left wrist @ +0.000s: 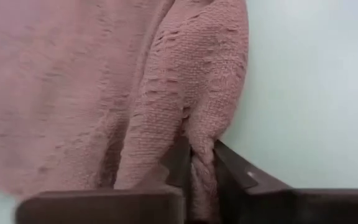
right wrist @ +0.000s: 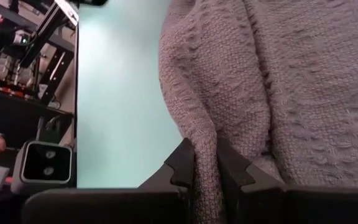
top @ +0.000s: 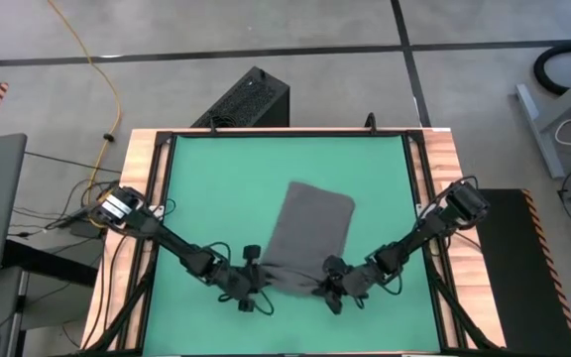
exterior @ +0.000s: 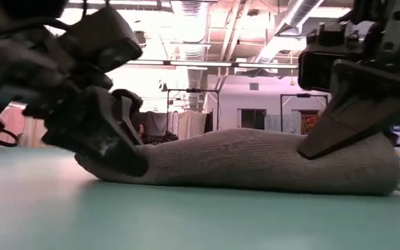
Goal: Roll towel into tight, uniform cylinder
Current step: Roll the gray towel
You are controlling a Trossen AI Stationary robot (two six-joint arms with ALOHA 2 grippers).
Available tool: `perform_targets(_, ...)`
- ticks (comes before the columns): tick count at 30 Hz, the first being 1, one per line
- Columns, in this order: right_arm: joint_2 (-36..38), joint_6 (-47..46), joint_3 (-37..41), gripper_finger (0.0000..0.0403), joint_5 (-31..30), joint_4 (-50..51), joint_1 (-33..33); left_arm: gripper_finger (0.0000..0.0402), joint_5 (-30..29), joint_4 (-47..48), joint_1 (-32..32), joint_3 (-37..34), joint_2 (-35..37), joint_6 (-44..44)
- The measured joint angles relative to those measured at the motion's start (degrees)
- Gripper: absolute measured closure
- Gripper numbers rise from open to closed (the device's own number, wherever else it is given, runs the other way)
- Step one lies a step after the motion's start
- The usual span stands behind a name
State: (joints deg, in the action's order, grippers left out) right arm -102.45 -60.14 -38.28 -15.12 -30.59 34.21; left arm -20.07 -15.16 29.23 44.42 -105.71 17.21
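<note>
The plain dark grey soft cloth towel (top: 305, 236) lies flat on the green table mat (top: 206, 178), slightly skewed, with its near edge at the front of the mat, where both arms meet it. The left gripper (top: 256, 288) is pinched on the towel's near left corner: in the left wrist view a ridge of cloth (left wrist: 201, 162) stands squeezed between its 2 dark fingers (left wrist: 178, 163). The right gripper (top: 331, 290) is likewise pressed together on the near right corner, a fold of weave (right wrist: 205, 163) caught between its fingers (right wrist: 182, 163).

Holding the 2 corners of 1 short edge at once looks like the start of the roll. With both ends gripped, the edge can be lifted and turned over evenly, which a tight, uniform cylinder needs. From table height the towel (exterior: 255, 160) already humps up between the grippers, the cloth bunched, not rolled. No full turn shows yet.

Ahead of the grippers the rest of the towel lies spread toward the far side, and bare mat lies beyond it, so nothing on the mat appears to block a forward roll. The skew is the likelier trouble, since an edge not square to the roll may spiral into a cone. Off the table stand a black slatted box (top: 249, 99) at the far edge and a yellow cable (top: 102, 69) on the floor, both well apart from the work.
</note>
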Motion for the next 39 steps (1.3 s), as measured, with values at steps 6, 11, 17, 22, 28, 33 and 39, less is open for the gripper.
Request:
perform_targets(6,0.00,-0.26,0.00,0.0348,0.47,0.04,1.34,0.0385,20.56,-9.97,-3.23,-0.09,-0.14,5.08)
perform_targets(11,0.00,-1.32,-0.07,0.0342,0.28,-0.29,3.08,0.0386,31.19,-14.46,-3.91,-0.13,-0.33,9.43)
perform_targets(17,0.00,-1.53,-0.02,0.0341,0.50,-3.78,4.36,0.0388,36.32,-21.28,-3.76,-0.22,-0.35,18.44)
perform_targets(22,0.00,-0.05,-0.01,0.0326,0.44,-4.89,5.16,0.0388,36.29,-19.80,-3.74,-0.22,-0.35,24.03)
perform_targets(28,0.00,5.43,0.04,0.0271,2.41,-4.07,4.61,0.0389,36.60,-19.89,-5.03,-0.22,-0.35,24.77)
perform_targets(33,1.20,8.13,0.04,0.0240,9.76,-1.16,3.47,0.0389,36.85,-20.22,-7.10,-0.22,-0.35,25.09)
perform_targets(39,7.31,9.79,0.09,0.0241,6.99,7.12,4.95,0.0390,38.32,-18.59,-9.46,-0.22,-0.33,25.57)
